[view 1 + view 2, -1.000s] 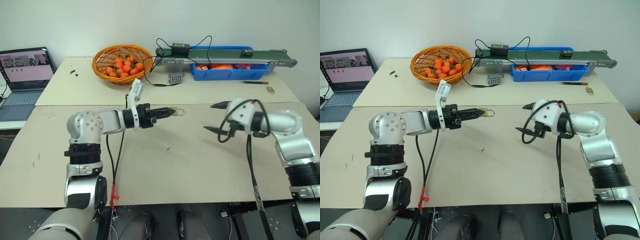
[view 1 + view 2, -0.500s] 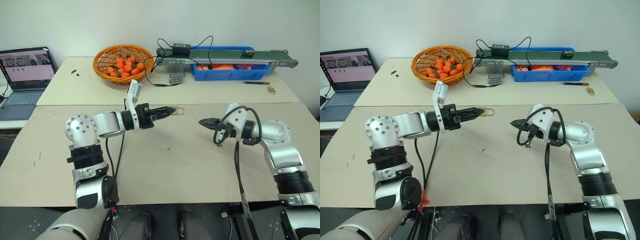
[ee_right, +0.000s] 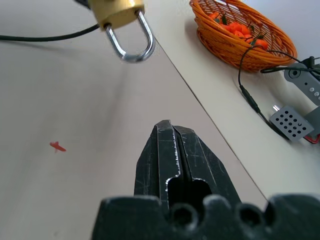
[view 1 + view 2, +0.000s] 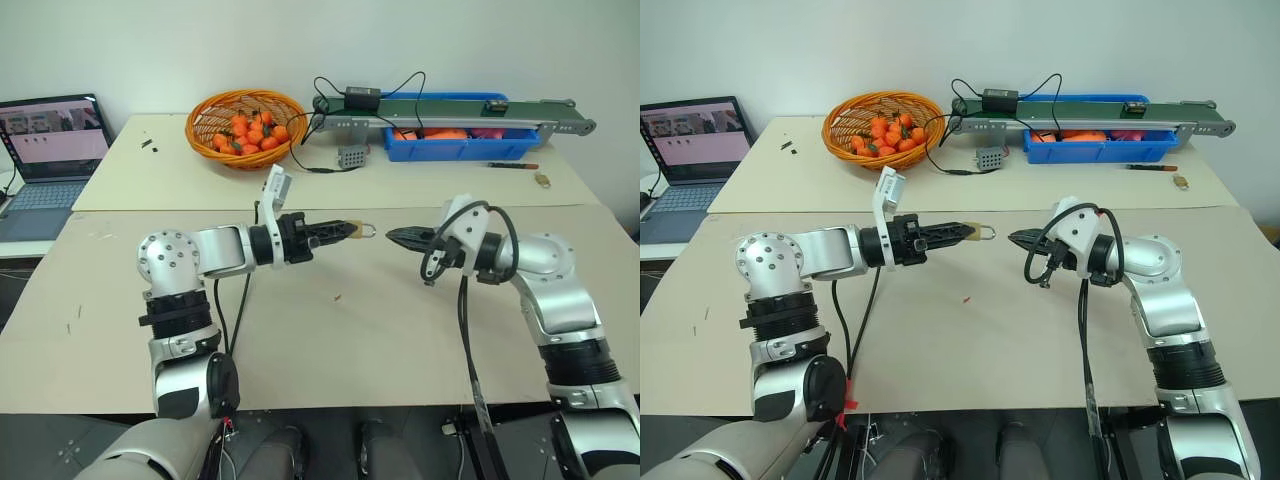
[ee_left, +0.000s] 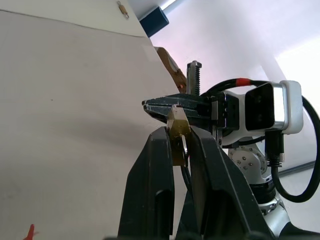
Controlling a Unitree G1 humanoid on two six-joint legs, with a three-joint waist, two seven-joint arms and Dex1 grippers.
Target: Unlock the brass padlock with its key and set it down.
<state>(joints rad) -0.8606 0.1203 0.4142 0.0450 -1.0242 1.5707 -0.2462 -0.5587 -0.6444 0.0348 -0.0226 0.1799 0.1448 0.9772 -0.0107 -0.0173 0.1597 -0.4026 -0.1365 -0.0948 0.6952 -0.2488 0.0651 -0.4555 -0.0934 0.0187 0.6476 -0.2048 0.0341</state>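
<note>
Since a second ago the right gripper has swung in toward the left one and its fingers, then spread wide, are now pressed together with nothing between them. Going left to right: the left gripper reaches level over the table, its two fingers pinching the brass padlock at their tips, the silver shackle sticking out past them. Just beyond the shackle, apart from it, are the right gripper's closed fingertips, pointing at the padlock.
</note>
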